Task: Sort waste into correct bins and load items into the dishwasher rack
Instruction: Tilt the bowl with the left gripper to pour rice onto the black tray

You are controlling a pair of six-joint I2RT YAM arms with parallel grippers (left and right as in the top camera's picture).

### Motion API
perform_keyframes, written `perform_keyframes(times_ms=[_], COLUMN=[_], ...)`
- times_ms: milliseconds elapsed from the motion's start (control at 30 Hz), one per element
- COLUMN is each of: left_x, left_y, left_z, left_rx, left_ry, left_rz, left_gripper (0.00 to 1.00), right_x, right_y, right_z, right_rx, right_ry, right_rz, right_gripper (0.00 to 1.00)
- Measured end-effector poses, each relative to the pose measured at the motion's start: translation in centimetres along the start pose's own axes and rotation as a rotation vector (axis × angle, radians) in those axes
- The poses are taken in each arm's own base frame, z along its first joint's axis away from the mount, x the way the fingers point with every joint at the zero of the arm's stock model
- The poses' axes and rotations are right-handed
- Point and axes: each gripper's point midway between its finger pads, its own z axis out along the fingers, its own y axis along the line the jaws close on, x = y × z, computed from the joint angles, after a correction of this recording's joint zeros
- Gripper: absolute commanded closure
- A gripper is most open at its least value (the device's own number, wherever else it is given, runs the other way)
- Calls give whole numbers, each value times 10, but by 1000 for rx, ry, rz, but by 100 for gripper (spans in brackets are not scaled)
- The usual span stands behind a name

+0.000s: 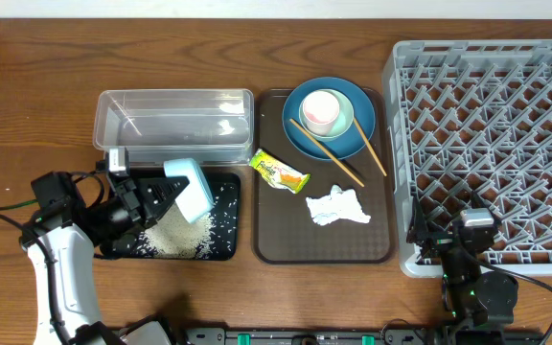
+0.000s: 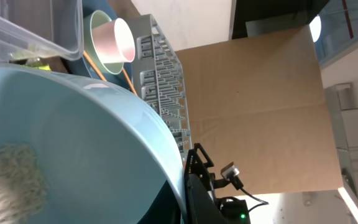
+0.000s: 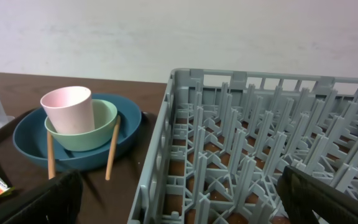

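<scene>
From overhead, the left gripper [image 1: 166, 190] has its jaws closed tight on the rim of the white and light-blue bowl [image 1: 193, 189], which is tipped on its side over the black tray [image 1: 236, 222]. Loose rice [image 1: 175, 235] lies heaped and scattered in that tray. The left wrist view adds what the overhead hides: a patch of rice [image 2: 11, 174] clings inside the bowl [image 2: 73, 155]. The clear tub [image 1: 161, 125] sits just behind the black tray. On the brown serving tray [image 1: 286, 230] the blue plate [image 1: 296, 103] carries the mint bowl [image 1: 346, 113] with the pink cup [image 1: 321, 110] nested inside, and two chopsticks [image 1: 326, 153] lean off the plate's front. The snack wrapper [image 1: 279, 172] lies at that tray's left edge and the crumpled tissue [image 1: 337, 207] near its middle. The right wrist view shows the stack side-on — the cup [image 3: 68, 109] stands upright in the bowl [image 3: 98, 127] — beside the grey rack [image 3: 260, 137]. The right gripper [image 1: 453, 238] sits at the rack's near-left corner, jaws spread wide and holding nothing, with its dark fingers [image 3: 42, 199] at the picture's lower corners.
</scene>
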Motion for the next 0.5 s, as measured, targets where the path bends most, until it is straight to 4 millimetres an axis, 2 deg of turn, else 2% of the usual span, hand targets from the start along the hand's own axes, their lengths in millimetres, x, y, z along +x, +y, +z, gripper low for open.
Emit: perform_keyframes(times_ms=[333, 500], left_x=[2, -4], left_y=[0, 0], left_z=[0, 0], left_rx=[3, 3], left_ry=[1, -5], left_rz=[-81, -26], left_gripper=[94, 94], right_x=[0, 0], right_y=[0, 0], right_z=[0, 0], right_rx=[0, 0], right_ry=[0, 0], right_rz=[0, 0], right_gripper=[1, 1])
